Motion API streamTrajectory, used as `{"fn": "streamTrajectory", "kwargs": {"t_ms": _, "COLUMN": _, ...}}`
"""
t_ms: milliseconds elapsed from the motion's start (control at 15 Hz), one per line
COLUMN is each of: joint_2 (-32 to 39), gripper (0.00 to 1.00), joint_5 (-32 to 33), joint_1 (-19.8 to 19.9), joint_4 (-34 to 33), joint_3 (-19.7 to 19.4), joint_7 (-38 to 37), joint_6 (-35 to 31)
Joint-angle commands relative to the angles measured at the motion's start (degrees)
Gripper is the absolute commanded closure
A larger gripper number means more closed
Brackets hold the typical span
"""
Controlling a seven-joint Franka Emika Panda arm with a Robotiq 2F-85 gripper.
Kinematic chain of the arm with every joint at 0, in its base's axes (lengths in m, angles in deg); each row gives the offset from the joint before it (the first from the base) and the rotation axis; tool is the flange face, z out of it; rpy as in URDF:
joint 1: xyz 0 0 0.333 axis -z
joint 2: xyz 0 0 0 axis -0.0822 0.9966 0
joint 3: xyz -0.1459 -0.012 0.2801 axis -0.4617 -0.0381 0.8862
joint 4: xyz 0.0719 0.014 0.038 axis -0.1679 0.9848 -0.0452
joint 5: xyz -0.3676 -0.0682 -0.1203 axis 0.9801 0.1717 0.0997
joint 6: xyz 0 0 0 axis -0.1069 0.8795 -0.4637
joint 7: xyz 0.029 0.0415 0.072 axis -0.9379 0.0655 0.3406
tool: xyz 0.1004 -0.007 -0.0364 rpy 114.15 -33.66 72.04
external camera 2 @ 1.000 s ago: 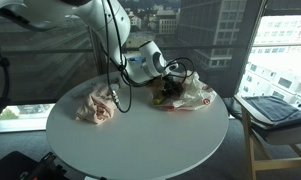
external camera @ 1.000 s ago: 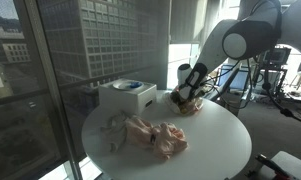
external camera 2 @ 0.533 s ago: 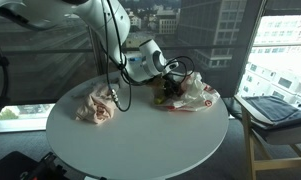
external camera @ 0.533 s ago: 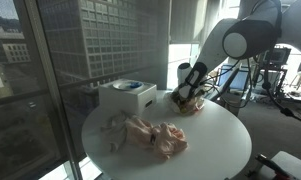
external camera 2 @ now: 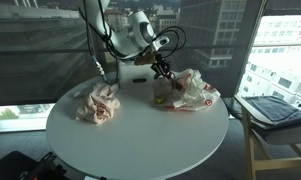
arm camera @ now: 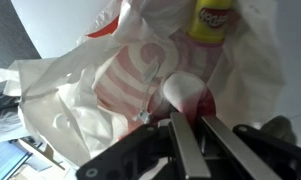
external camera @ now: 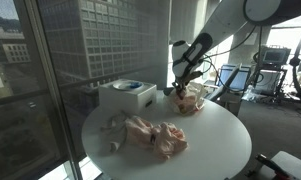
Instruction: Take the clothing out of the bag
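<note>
Bag: thin white film with red print, slumped near the far edge of the surface in both exterior views. It is light and nothing pins it down, so in my judgement a pull on anything inside could lift or drag the whole bag toward that edge.
Cause: a pinch that takes film along with fabric, or cloth that snags on the bag's mouth.
Yellow item: sits deeper in the bag in the wrist view. Cloth tangled with it could tip it out over the edge.
Gripper: hangs just above the bag's open mouth, pointing down into it; in an exterior view it stands over the bag's near side.
Fingers: drawn close together, with only a narrow gap. A pale pinkish lump sits right at their tips. I cannot tell whether they are pinching it, catching bag film, or merely touching it.
Clothing left in the bag: probably that lump, straight ahead of the fingertips, with crumpled film on both sides.
Clothing pile: pink and pale garments out on the surface, well apart from the bag, toward the opposite edge.
White box: beside the pile, at the edge nearest the window.
</note>
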Motion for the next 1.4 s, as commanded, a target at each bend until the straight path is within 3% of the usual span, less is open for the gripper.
{"fn": "streamTrajectory", "kwargs": {"t_ms": 0, "joint_2": -13.6, "gripper": 0.91, "joint_5": 0.1, "joint_1": 2.0, "joint_4": 7.4, "joint_3": 9.2, "joint_7": 8.2, "joint_6": 5.6}}
{"fn": "streamTrajectory", "kwargs": {"t_ms": 267, "joint_2": -21.5, "gripper": 0.90, "joint_5": -4.2, "joint_1": 4.6, "joint_4": 12.5, "joint_3": 19.5, "joint_7": 14.0, "joint_6": 4.5}}
{"fn": "streamTrajectory", "kwargs": {"t_ms": 467, "joint_2": -23.0, "gripper": 0.89, "joint_5": -14.1, "joint_1": 7.8, "joint_4": 16.7, "joint_3": 26.3, "joint_7": 21.9, "joint_6": 5.6}}
{"fn": "streamTrajectory", "kwargs": {"t_ms": 800, "joint_2": -21.9, "gripper": 0.86, "joint_5": -26.8, "joint_1": 11.8, "joint_4": 24.0, "joint_3": 32.5, "joint_7": 34.9, "joint_6": 6.2}}
{"fn": "streamTrajectory", "kwargs": {"t_ms": 867, "joint_2": -21.7, "gripper": 0.61, "joint_5": -26.4, "joint_1": 11.8, "joint_4": 25.1, "joint_3": 32.4, "joint_7": 35.3, "joint_6": 5.2}}
{"fn": "streamTrajectory", "kwargs": {"t_ms": 1000, "joint_2": -21.6, "gripper": 0.58, "joint_5": -25.6, "joint_1": 12.4, "joint_4": 25.7, "joint_3": 32.0, "joint_7": 35.6, "joint_6": 5.3}}
{"fn": "streamTrajectory", "kwargs": {"t_ms": 1333, "joint_2": -20.1, "gripper": 0.19, "joint_5": -21.0, "joint_1": 15.0, "joint_4": 21.4, "joint_3": 26.7, "joint_7": 31.0, "joint_6": 4.2}}
